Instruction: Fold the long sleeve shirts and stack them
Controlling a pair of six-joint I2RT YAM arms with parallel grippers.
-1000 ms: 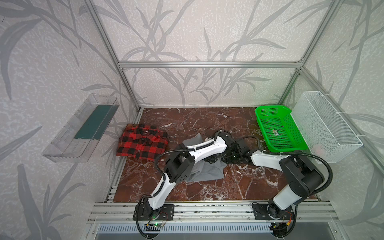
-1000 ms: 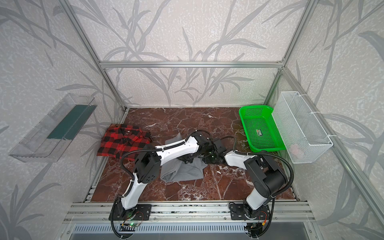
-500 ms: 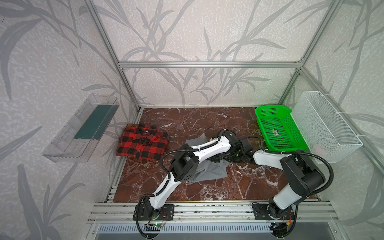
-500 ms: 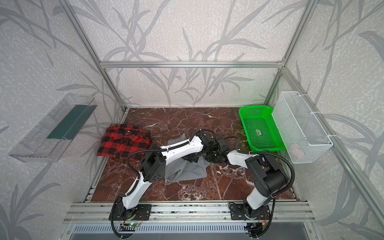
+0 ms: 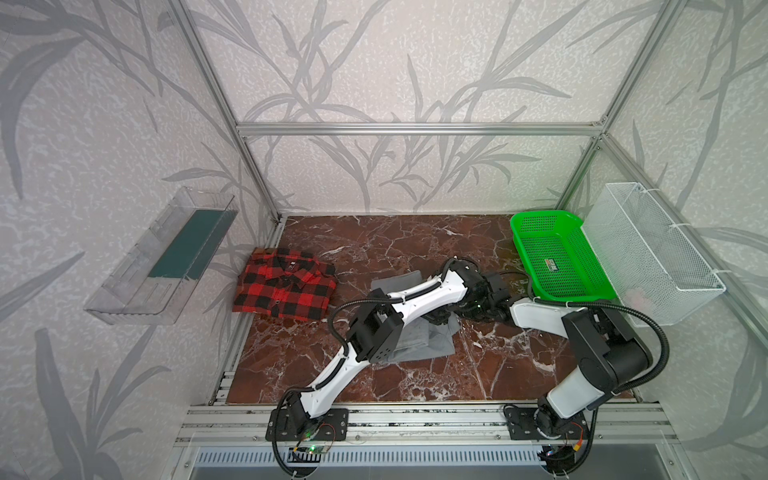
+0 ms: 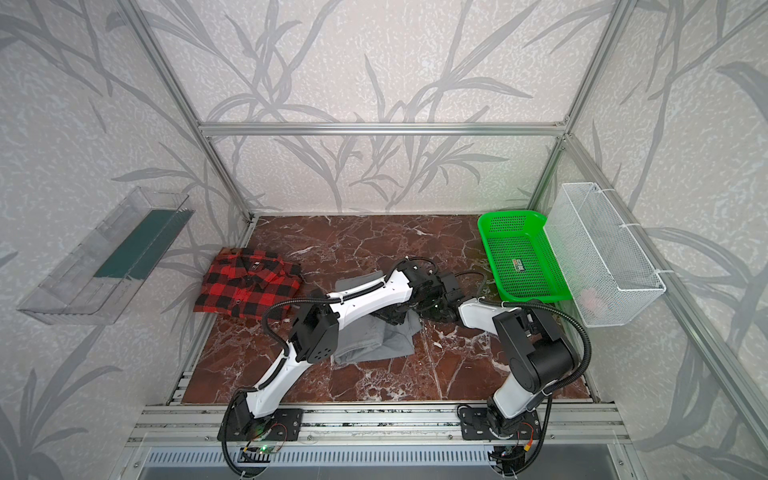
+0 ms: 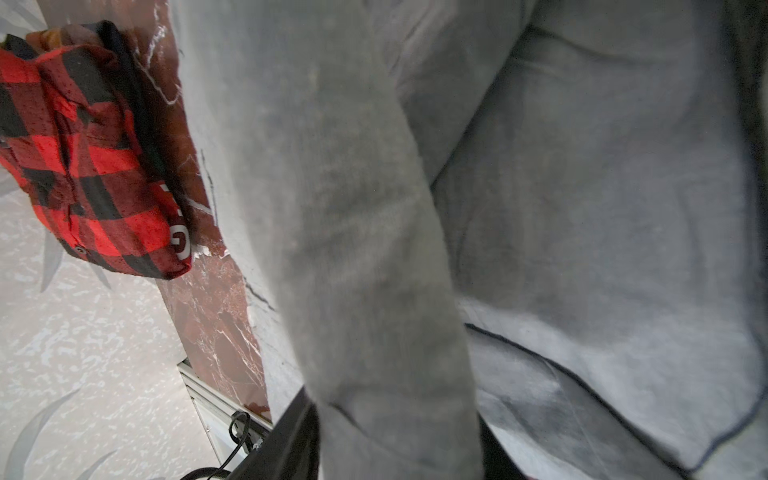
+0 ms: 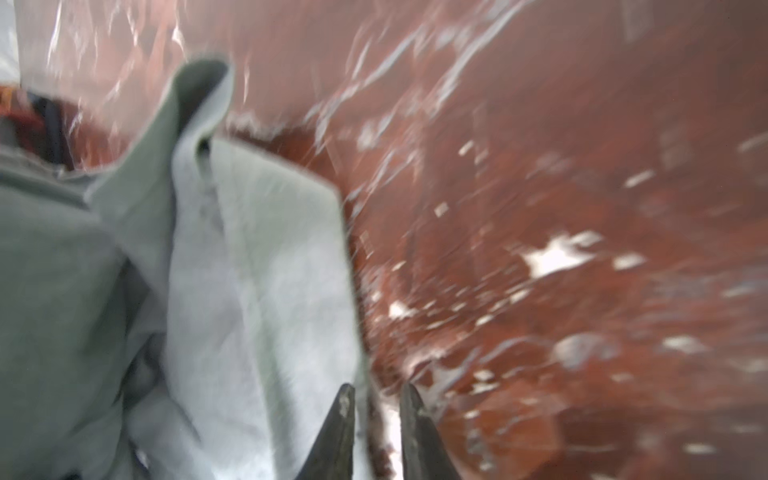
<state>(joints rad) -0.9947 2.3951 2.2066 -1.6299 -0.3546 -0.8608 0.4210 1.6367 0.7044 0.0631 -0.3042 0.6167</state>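
Marble, red-brown with white veins, tops the table (image 5: 395,245). A white wire basket (image 5: 648,249) hangs on the wall past its right edge, and a clear plastic tray (image 5: 158,257) on the wall past its left edge. A green plastic basket (image 5: 540,215) sits in the far right corner.

The gray shirt (image 5: 432,345) lies rumpled and partly folded about the middle of the table, closer to the front edge, with both arms reaching over it in both top views. The plaid shirt (image 5: 286,286), red and black, lies folded flat against the left edge, collar toward the far side, well apart from the gray one.

In the left wrist view the left gripper (image 7: 395,440) is spread, with a long band of gray cloth running between its dark fingers. In the blurred right wrist view the right gripper (image 8: 376,415) hangs at the gray shirt's edge, its tips a narrow gap apart with marble showing between them.
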